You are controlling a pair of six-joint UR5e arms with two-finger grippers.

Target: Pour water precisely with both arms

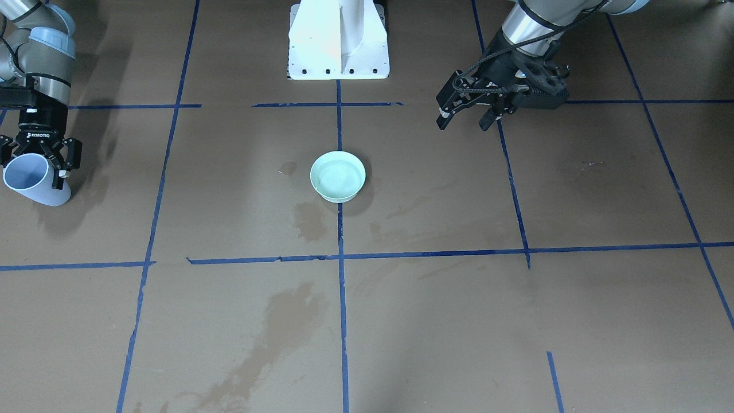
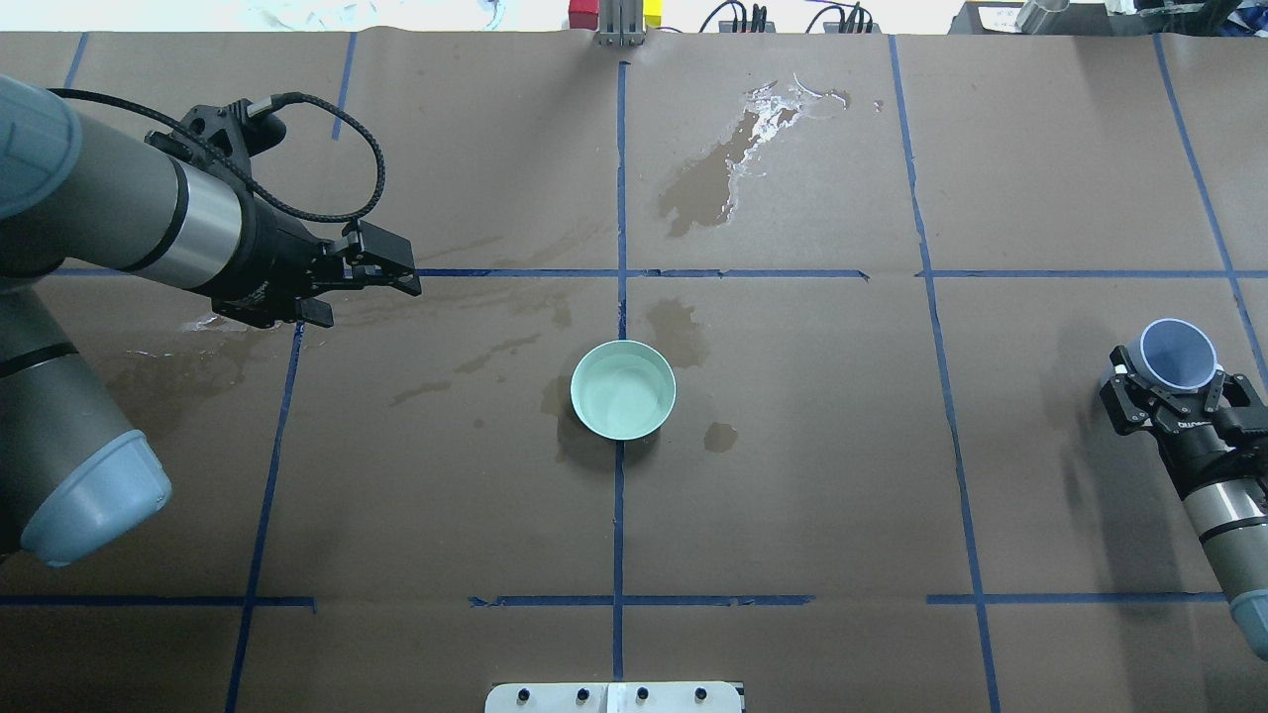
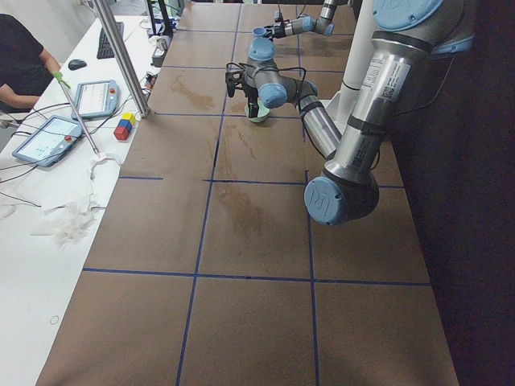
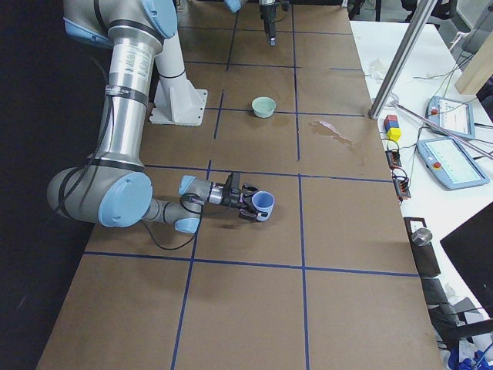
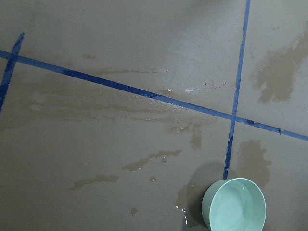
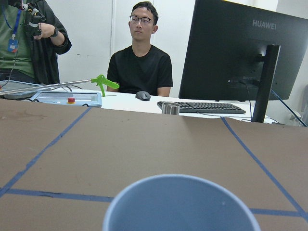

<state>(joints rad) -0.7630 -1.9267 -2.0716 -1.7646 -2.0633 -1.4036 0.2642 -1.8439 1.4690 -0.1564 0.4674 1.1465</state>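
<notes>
My right gripper (image 2: 1175, 384) is shut on a pale-blue cup (image 2: 1177, 355), held tilted above the table far to the right of the bowl. It also shows in the front view (image 1: 38, 165) with the cup (image 1: 31, 182), and the cup's rim fills the bottom of the right wrist view (image 6: 180, 204). A mint-green bowl (image 2: 623, 389) stands at the table's centre; it looks empty. The bowl shows low right in the left wrist view (image 5: 234, 204). My left gripper (image 1: 463, 121) is open and empty, hovering back-left of the bowl (image 2: 371, 295).
Wet spill patches darken the brown paper: a large one (image 2: 723, 168) beyond the bowl, smaller ones (image 2: 679, 332) around it and under the left gripper (image 5: 149, 161). The white pedestal (image 1: 338, 43) stands at the table's near edge. People, a monitor and tablets are beyond the table's far edge (image 6: 142, 57).
</notes>
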